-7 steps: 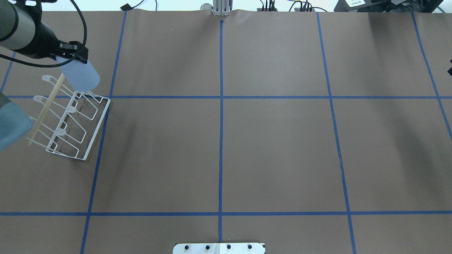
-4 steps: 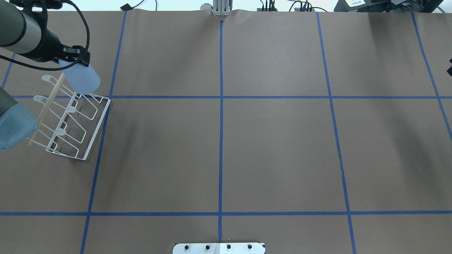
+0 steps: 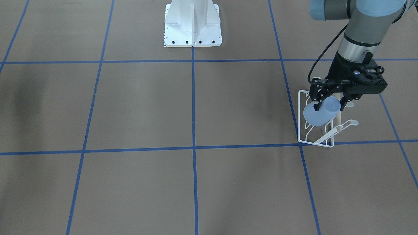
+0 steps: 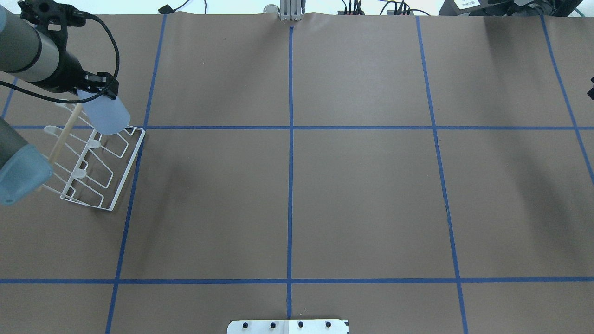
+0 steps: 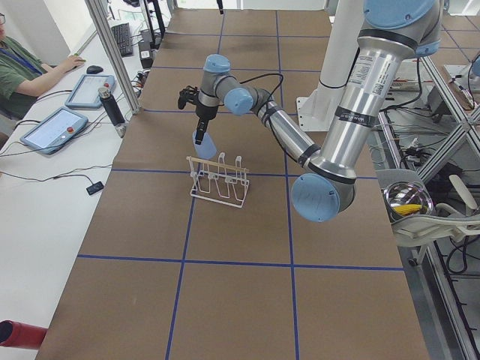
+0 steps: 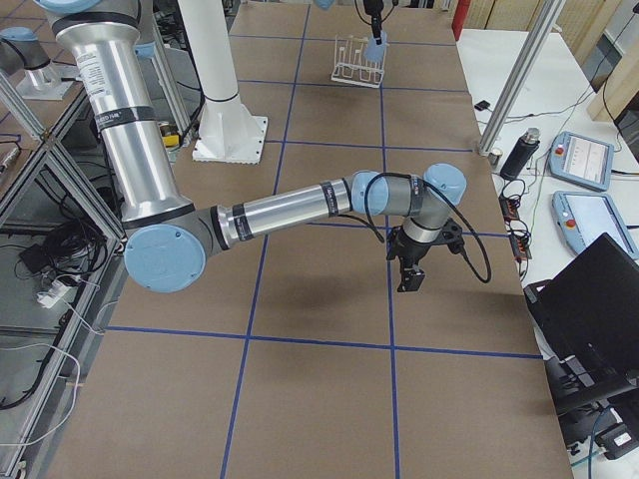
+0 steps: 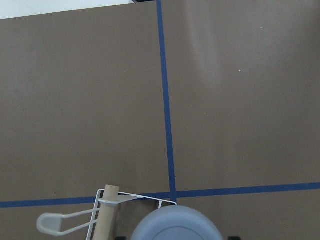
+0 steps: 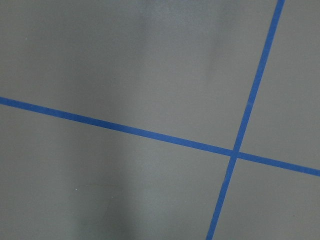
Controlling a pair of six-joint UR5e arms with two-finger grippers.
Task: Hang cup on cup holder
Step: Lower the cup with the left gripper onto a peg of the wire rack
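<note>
My left gripper [image 3: 329,103] is shut on the light blue cup [image 3: 321,112] and holds it tilted, wide end lowest, over the far end of the cup holder [image 3: 315,140]. The holder is a white wire rack with a wooden dowel [image 4: 60,139] on top. In the overhead view the cup [image 4: 107,116] overlaps the far end of the rack [image 4: 93,167]. I cannot tell whether a prong is inside the cup. The left wrist view shows the cup [image 7: 177,225] beside the dowel's end [image 7: 107,210]. My right gripper [image 6: 411,274] hangs above the table at the far right, and it is open.
The brown table paper [image 4: 362,195] has a grid of blue tape lines [image 4: 290,185]. The robot's white base [image 3: 192,24] stands at the table's near edge. Operator tablets [image 5: 56,127] and a dark bottle [image 5: 112,109] sit on the side bench beyond the table's far edge.
My left gripper has brought the cup lower over the rack's far end. The rack has not moved.
</note>
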